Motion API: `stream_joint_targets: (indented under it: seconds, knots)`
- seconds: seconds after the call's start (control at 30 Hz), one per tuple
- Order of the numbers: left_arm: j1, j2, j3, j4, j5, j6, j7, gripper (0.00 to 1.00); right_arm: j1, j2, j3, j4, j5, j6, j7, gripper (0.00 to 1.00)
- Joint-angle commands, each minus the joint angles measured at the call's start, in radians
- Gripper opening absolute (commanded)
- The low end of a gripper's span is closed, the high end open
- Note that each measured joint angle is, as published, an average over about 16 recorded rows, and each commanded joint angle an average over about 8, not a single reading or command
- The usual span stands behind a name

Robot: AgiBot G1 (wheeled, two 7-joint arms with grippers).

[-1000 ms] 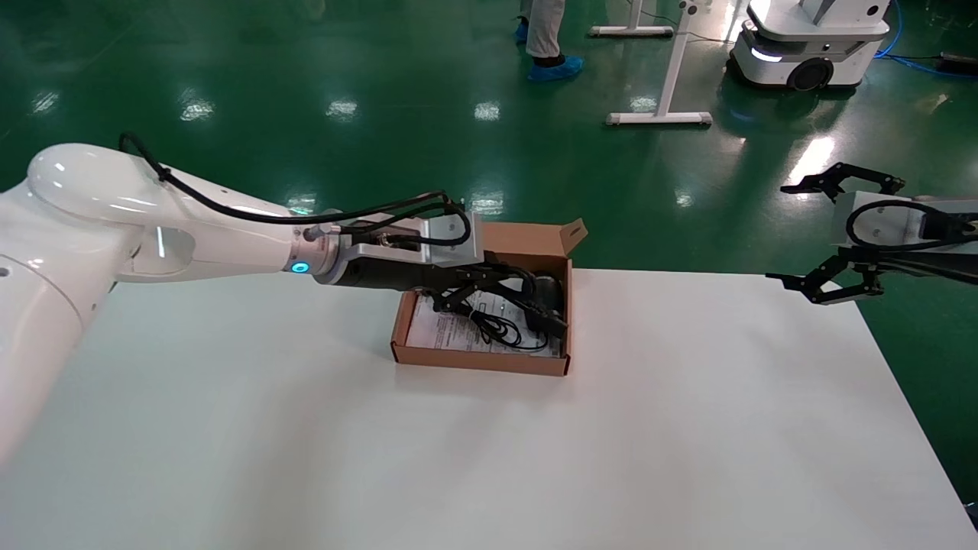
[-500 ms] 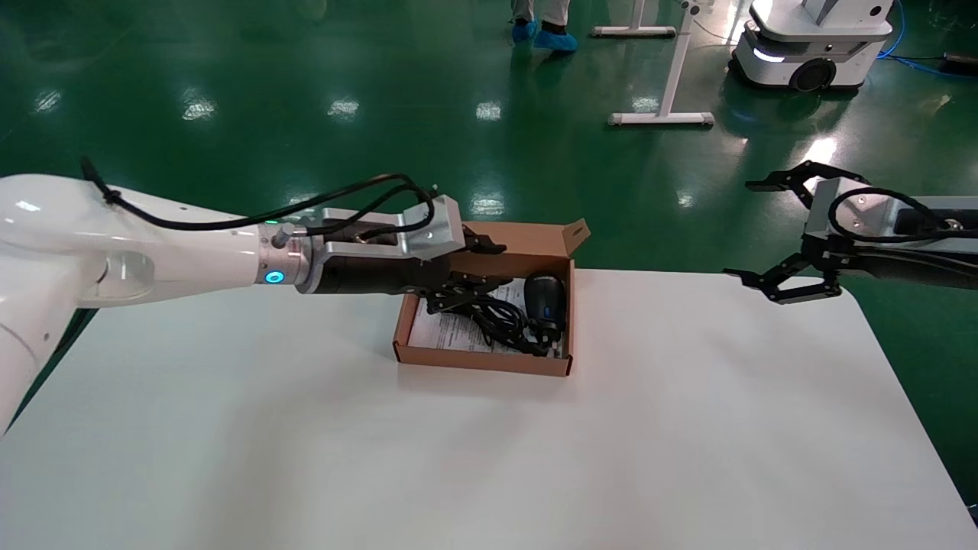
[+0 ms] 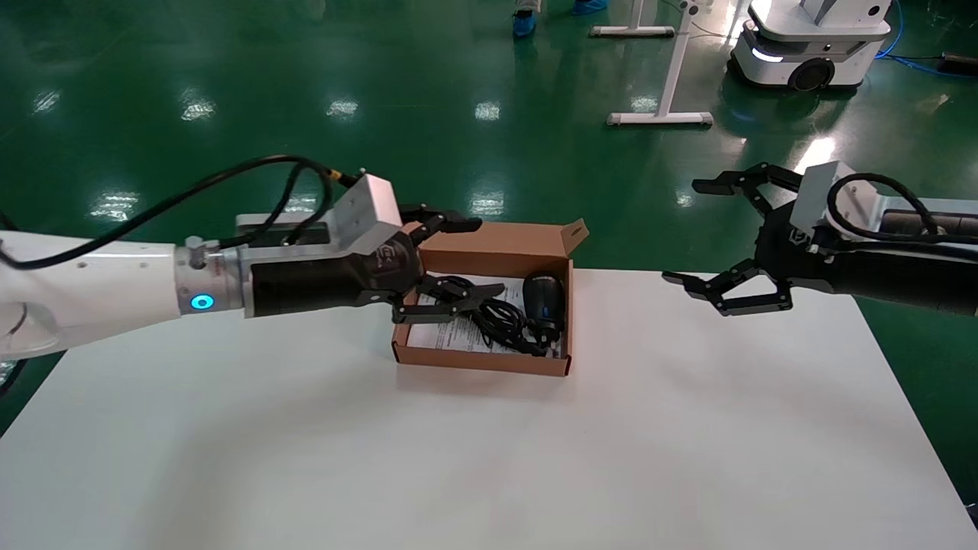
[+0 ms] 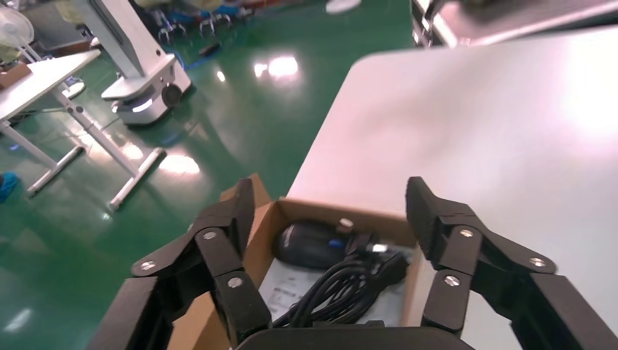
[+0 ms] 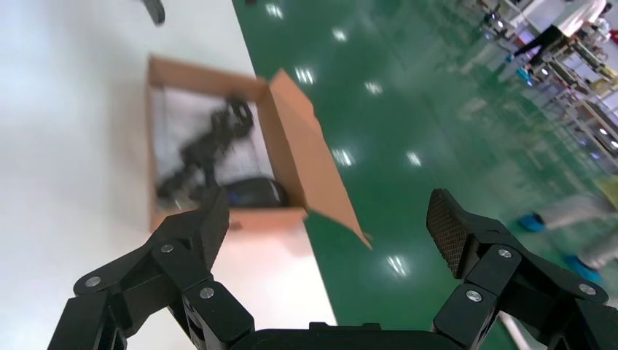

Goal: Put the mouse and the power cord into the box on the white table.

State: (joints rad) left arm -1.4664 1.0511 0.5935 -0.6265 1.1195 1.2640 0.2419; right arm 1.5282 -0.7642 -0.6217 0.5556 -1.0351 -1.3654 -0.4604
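Note:
The brown cardboard box (image 3: 481,361) stands open near the far edge of the white table (image 3: 489,458), its lid tilted back. Inside, the black mouse (image 3: 544,299) lies at the right end, and the coiled power cord (image 3: 497,319) lies beside it on a printed sheet. My left gripper (image 3: 489,257) hovers open over the box's left end, holding nothing. In the left wrist view, the mouse (image 4: 313,244) and power cord (image 4: 342,288) show between its fingers (image 4: 331,193). My right gripper (image 3: 680,231) hangs open and empty to the right of the box. The right wrist view shows the box (image 5: 291,138), mouse (image 5: 251,193) and cord (image 5: 208,142).
Beyond the table's far edge is green floor, with a white stand foot (image 3: 661,118) and a mobile robot base (image 3: 810,38) at the back right. A printed paper sheet (image 3: 451,332) lines the bottom of the box.
My left gripper let go of the power cord in the box and drew back left, open. My right arm moved left, closer to the box.

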Motion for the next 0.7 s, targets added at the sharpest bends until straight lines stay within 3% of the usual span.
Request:
stream_joint_targets:
  seconds: [0.03, 0.7]
  knots:
    - [0.022, -0.024, -0.017, -0.036, -0.022, 0.013, -0.024, 1.00, -0.026, 0.009, 0.019, 0.041, 0.017, -0.007, 0.036, 1.00]
    - [0.242, -0.272, -0.194, -0.407, -0.240, 0.143, -0.266, 1.00, -0.285, 0.096, 0.215, 0.458, 0.191, -0.082, 0.407, 1.00]
